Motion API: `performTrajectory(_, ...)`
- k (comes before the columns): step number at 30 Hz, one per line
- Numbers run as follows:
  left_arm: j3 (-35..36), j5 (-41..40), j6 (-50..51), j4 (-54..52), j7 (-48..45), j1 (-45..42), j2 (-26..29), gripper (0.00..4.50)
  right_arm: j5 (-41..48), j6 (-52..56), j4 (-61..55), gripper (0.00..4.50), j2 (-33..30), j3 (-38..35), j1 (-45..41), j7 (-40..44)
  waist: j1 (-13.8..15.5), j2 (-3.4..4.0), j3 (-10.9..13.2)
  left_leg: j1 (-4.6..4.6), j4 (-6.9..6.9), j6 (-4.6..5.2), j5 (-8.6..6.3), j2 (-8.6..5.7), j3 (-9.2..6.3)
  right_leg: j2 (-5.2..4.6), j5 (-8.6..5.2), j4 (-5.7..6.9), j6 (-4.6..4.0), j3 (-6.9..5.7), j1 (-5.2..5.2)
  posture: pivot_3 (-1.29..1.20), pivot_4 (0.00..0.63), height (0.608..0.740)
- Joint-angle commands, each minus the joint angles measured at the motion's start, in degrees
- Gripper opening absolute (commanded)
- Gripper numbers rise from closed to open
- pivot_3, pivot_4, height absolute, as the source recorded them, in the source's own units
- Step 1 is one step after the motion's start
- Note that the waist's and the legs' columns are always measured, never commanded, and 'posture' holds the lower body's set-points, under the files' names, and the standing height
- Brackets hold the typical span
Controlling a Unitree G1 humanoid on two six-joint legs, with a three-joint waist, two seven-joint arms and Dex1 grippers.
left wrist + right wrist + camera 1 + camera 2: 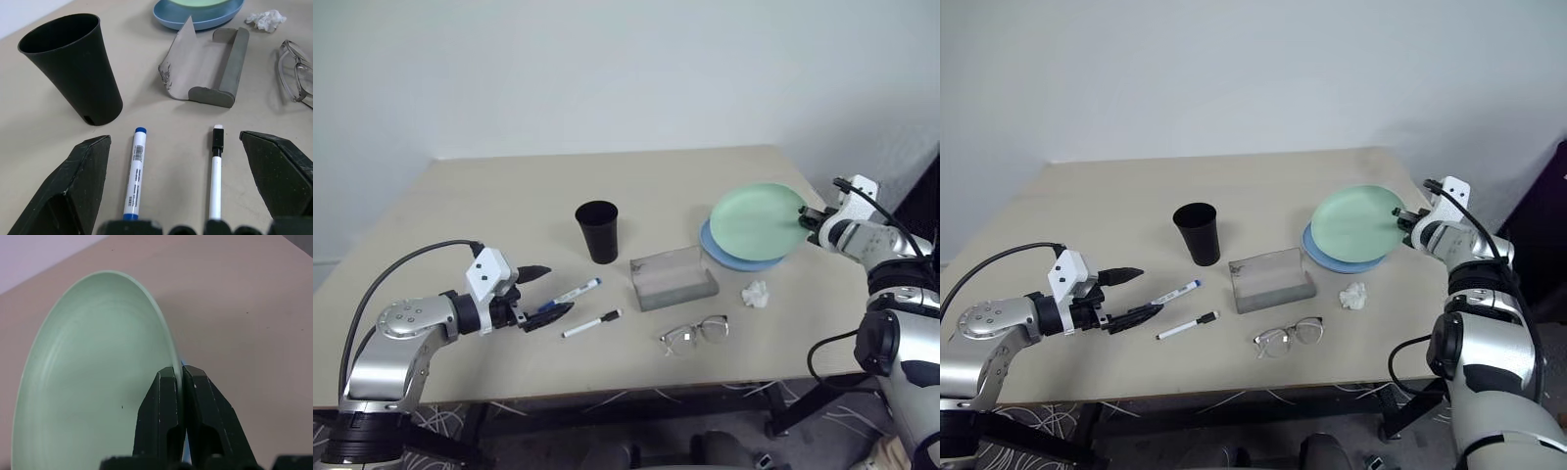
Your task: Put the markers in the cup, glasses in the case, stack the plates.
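Right now the right gripper has its fingers pinched shut on the rim of the green plate, which sits tilted over the blue plate at the counter's two o'clock corner, the blue rim peeking out below and to the left. The step in hand looks like finishing the stack: the green plate appears the larger, so it should be lowered evenly until it rests level and centred on the blue one, and only then let go, since a release while it is tilted could send it sliding off toward the tissue at about four o'clock of the case. The left gripper hovers at roughly eight o'clock on the counter with its fingers spread wide, and the left wrist view shows the blue marker and the black marker lying side by side between them, neither touched. It would be wise to take one marker at a time, near its middle, as the cup standing at twelve o'clock of them is narrow and light enough to tip. The glasses lie at six o'clock of the open case.
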Motion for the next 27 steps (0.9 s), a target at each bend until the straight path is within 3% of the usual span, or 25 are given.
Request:
performTrajectory(1, 1.53, -0.49, -0.6, -1.52, 0.29, -0.84, 0.82, 4.5, -0.89, -2.91, 1.24, 0.01, 0.18, 0.05, -3.11, -1.65, -0.18, 0.0, 0.0, -0.01, 0.0, 0.0, 0.0, 0.01, -0.01, 0.0, 0.0, 0.0, 0.0, 0.01, 0.01, 0.0, 0.0, 0.732)
performTrajectory(14, 1.39, -0.49, -0.48, -1.58, 0.38, -1.03, 0.75, 4.5, -2.37, -5.29, 5.23, 0.01, 2.99, 0.84, -4.87, -2.78, -1.13, 0.0, 0.0, 0.0, -0.02, 0.0, 0.0, 0.0, -0.02, 0.18, 0.03, 0.03, -0.04, 0.21, 0.01, 0.0, 0.0, 0.732)
performTrajectory(20, 1.25, -0.42, -0.55, -1.29, 0.33, -1.36, 0.73, 4.5, -2.32, -5.5, 5.74, 0.01, 3.75, 0.55, -5.22, -3.22, -1.63, 0.0, 0.0, 0.03, -0.02, 0.0, 0.0, 0.02, -0.04, 0.88, 0.03, 0.09, -0.06, 1.23, 0.01, 0.0, 0.0, 0.732)
performTrajectory(27, 1.36, -0.46, -0.45, -1.37, 0.35, -1.37, 0.81, 4.5, -2.35, -5.39, 6.02, 0.01, 4.79, 0.62, -5.33, -3.78, -1.99, 0.0, 0.0, 0.04, -0.02, 0.0, 0.0, 0.04, 0.02, 0.95, 0.03, 0.08, -0.05, 1.54, 0.01, 0.0, 0.0, 0.732)
